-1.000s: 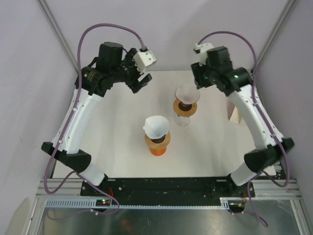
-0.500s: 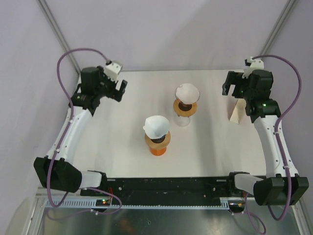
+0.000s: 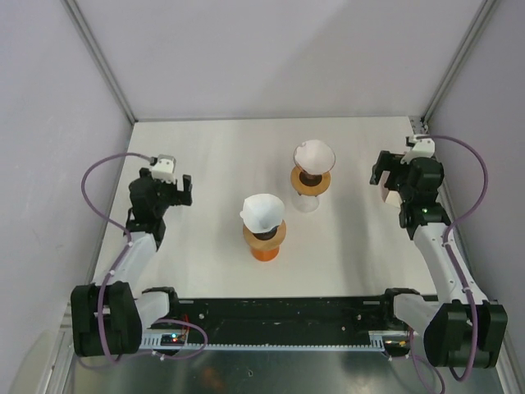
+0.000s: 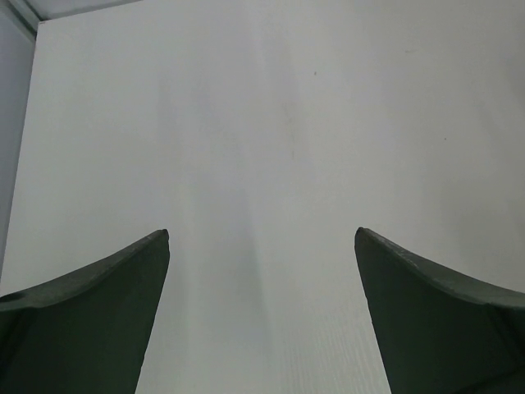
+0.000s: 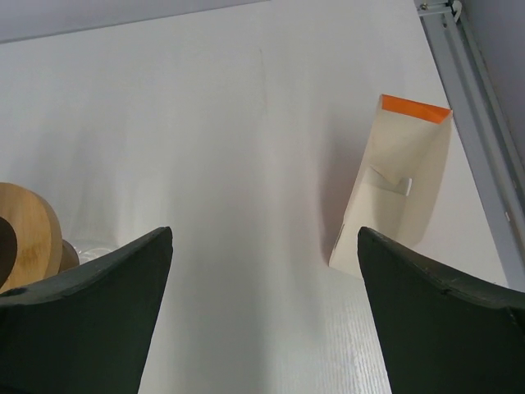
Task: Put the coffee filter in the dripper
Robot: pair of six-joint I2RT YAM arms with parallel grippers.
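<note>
Since both mid-frame drippers hold a filter, the job looks done, and the left gripper and right gripper are wide open, holding nothing.

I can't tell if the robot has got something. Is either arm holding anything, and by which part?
Nothing is held. The left gripper and the right gripper both have open jaws with nothing between them.

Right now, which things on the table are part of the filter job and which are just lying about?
Job:
- white filter, sitting in the orange dripper
- second filter, sitting in the wooden dripper

Lying about:
- cream packet with an orange edge, near the right side of the table; its contents can't be seen
</note>
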